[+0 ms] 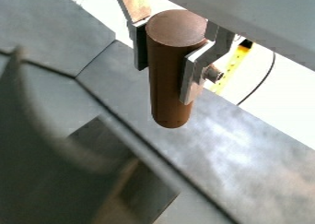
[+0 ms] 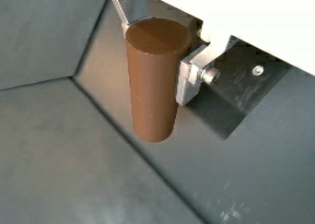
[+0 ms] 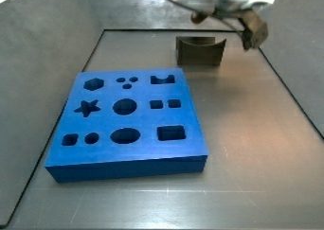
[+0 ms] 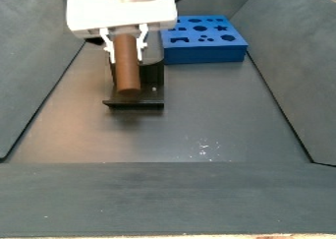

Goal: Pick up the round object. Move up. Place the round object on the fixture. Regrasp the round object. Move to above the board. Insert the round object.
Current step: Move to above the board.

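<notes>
Peg held tilted in the gripper, close by the fixture

The gripper (image 4: 126,48) is clamped on the round object (image 4: 126,64), silver fingers (image 1: 198,69) pressing its upper part, long axis tilted and lower end hanging free. In a side view the peg hangs in front of the fixture (image 4: 137,93), well above its base plate, and the coming move lifts it up and away from the notch (whether it still touches I cannot tell). Another side view hides the peg behind the gripper (image 3: 248,27) but shows the fixture (image 3: 200,50) near the floor's far edge, with the board (image 3: 125,123) well apart toward the near left. A wrist view shows the peg's round top face (image 2: 161,34).
</notes>
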Available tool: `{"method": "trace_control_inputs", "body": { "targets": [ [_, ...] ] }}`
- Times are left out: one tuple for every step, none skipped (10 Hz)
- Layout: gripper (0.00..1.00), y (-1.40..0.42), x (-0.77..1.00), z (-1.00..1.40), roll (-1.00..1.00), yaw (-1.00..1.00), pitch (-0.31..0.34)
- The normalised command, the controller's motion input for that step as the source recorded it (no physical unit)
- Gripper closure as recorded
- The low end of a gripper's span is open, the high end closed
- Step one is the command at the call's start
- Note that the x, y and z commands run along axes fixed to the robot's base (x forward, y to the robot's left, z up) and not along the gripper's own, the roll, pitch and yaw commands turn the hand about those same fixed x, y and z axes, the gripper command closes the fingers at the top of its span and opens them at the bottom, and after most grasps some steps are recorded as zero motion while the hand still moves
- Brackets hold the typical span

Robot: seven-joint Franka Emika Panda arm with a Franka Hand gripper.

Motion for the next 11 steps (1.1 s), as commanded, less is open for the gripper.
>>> {"method": "trace_control_inputs", "body": {
  "targets": [
    [1.00,0.24,0.04,1.00,-0.09,0.10,0.135],
    [1.00,0.22,0.03,1.00,-0.09,0.10,0.113],
    [1.00,0.20,0.02,1.00,-0.08,0.10,0.100],
    [1.00,0.14,0.01,0.89,-0.08,0.10,0.071],
    [1.00,0.07,0.00,0.72,-0.08,0.09,0.057],
    [1.00,0.02,-0.01,0.50,-0.07,0.08,0.043],
    [1.00,0.01,-0.01,0.39,-0.07,0.07,0.041],
    [1.00,0.00,-0.01,0.17,-0.07,0.05,0.041],
    [1.00,-1.00,-0.43,0.03,-1.00,-0.07,-0.096],
    [1.00,-1.00,-0.43,0.03,-1.00,-0.07,-0.104],
    [1.00,-1.00,-0.45,0.04,-1.00,-0.07,-0.110]
  ]
}}
